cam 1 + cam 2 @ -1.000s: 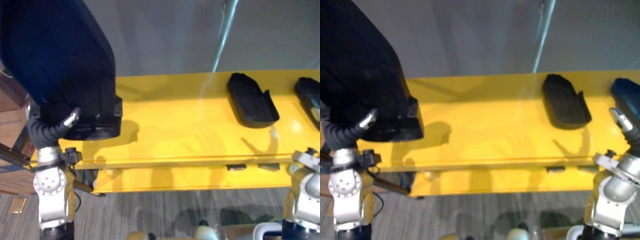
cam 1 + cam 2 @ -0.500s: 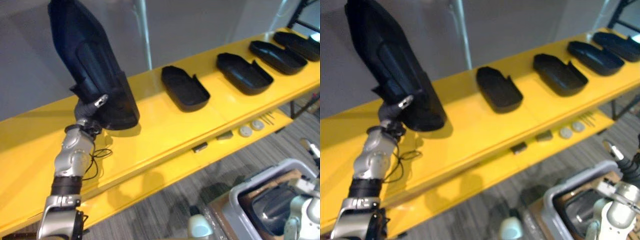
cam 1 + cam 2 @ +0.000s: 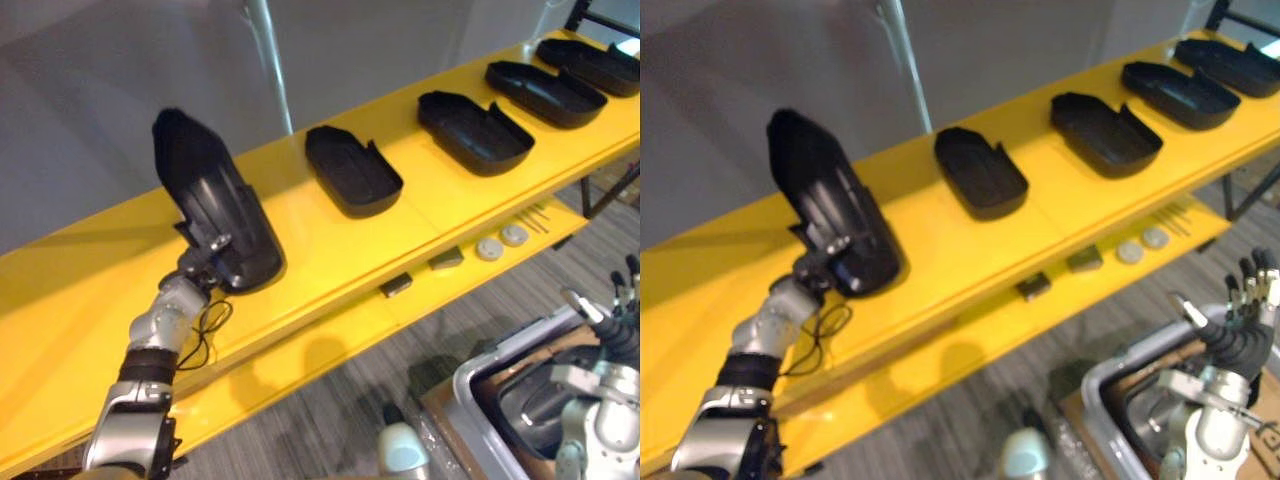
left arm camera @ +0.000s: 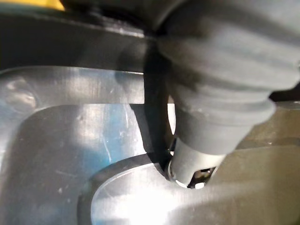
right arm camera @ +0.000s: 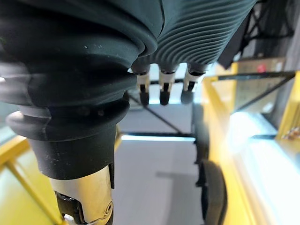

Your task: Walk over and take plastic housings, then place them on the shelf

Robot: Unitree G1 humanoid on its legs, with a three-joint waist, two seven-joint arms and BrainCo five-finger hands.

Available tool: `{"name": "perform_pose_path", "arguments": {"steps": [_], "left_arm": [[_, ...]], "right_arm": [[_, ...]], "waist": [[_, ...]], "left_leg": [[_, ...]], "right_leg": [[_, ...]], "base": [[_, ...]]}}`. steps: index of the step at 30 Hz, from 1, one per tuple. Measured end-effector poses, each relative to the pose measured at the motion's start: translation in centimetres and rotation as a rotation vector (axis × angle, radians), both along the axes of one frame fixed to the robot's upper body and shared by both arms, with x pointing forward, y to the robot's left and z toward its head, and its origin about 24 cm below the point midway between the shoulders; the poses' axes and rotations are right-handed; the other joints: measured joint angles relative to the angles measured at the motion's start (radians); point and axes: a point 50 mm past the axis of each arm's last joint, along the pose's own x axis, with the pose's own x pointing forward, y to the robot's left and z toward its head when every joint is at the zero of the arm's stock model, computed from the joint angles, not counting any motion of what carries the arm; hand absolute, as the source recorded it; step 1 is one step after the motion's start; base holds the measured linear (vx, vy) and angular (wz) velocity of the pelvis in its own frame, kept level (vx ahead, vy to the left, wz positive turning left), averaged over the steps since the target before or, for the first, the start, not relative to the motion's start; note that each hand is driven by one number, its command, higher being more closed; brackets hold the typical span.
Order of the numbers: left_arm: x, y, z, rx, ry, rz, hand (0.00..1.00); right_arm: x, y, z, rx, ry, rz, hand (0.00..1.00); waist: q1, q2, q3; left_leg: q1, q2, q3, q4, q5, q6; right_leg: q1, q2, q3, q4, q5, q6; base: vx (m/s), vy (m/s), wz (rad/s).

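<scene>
- The yellow shelf [image 3: 330, 250] already carries four housings [image 3: 352, 172] lying flat in a row, well apart from each other, so much of the task looks done.
- A fifth, the held housing [image 3: 205, 200], stands tilted on the shelf with its lower end down; it is not yet laid flat or let go.
- The grey bin [image 3: 470, 378] on the floor holds dark shapes, possibly more housings; too cut off to tell.
- The right hand [image 3: 1238, 335] hovers over the bin, fingers straight, holding nothing.
- The left hand [image 3: 200, 268] grips the held housing, thumb across its face; its fingers are hidden behind.
</scene>
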Motion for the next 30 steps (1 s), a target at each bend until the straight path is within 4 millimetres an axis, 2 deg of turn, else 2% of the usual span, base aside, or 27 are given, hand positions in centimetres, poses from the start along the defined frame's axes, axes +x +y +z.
{"name": "perform_pose_path", "arguments": {"steps": [3,10,11,13,16,30], "left_arm": [[0.3,0.1,0.1,0.042,0.013,0.004,1.00],[2.0,0.2,1.3,0.315,0.098,-0.010,1.00],[2.2,0.4,1.5,0.347,0.112,-0.012,0.00],[2.1,1.5,1.6,0.384,0.148,0.006,0.00],[2.3,2.5,2.2,0.426,0.180,0.020,0.00],[3.0,3.2,3.5,0.532,0.236,0.108,0.00]], "right_arm": [[0.0,0.0,0.0,0.012,-0.006,0.010,0.00],[0.9,1.4,0.0,0.049,0.006,0.077,0.00],[1.0,1.6,0.0,0.052,0.004,0.082,0.00],[1.2,1.9,0.1,0.058,-0.004,0.088,0.00],[1.3,1.9,0.1,0.063,-0.004,0.091,0.00],[1.8,2.8,-0.4,0.118,0.008,0.130,0.00]], "waist": [[-0.002,0.000,0.002],[-0.007,0.010,0.027],[-0.010,0.012,0.032],[-0.028,0.007,0.044],[-0.032,0.003,0.053],[-0.037,-0.011,0.083]], "left_leg": [[-0.005,0.000,0.001,0.001,0.000,0.000],[-0.014,0.001,0.003,0.012,0.000,0.000],[-0.014,0.002,0.006,0.015,0.000,0.000],[-0.013,0.003,0.008,0.017,-0.001,0.000],[-0.015,0.003,0.018,0.018,-0.001,0.000],[-0.026,0.017,0.035,0.053,-0.015,-0.002]], "right_leg": [[-0.004,0.000,0.001,0.000,0.000,0.000],[-0.014,0.000,0.007,0.006,0.000,0.000],[-0.014,0.001,0.009,0.008,0.000,0.000],[-0.015,0.003,0.013,0.011,0.000,0.000],[-0.028,0.006,0.025,0.018,0.001,-0.001],[-0.032,0.010,0.042,0.020,0.008,-0.002]], "base": [[0.00,0.000,0.00],[0.00,-0.002,-0.01],[-0.01,-0.015,-0.06],[-0.02,-0.016,-0.06],[-0.02,-0.013,-0.10],[0.00,-0.002,-0.03]]}}
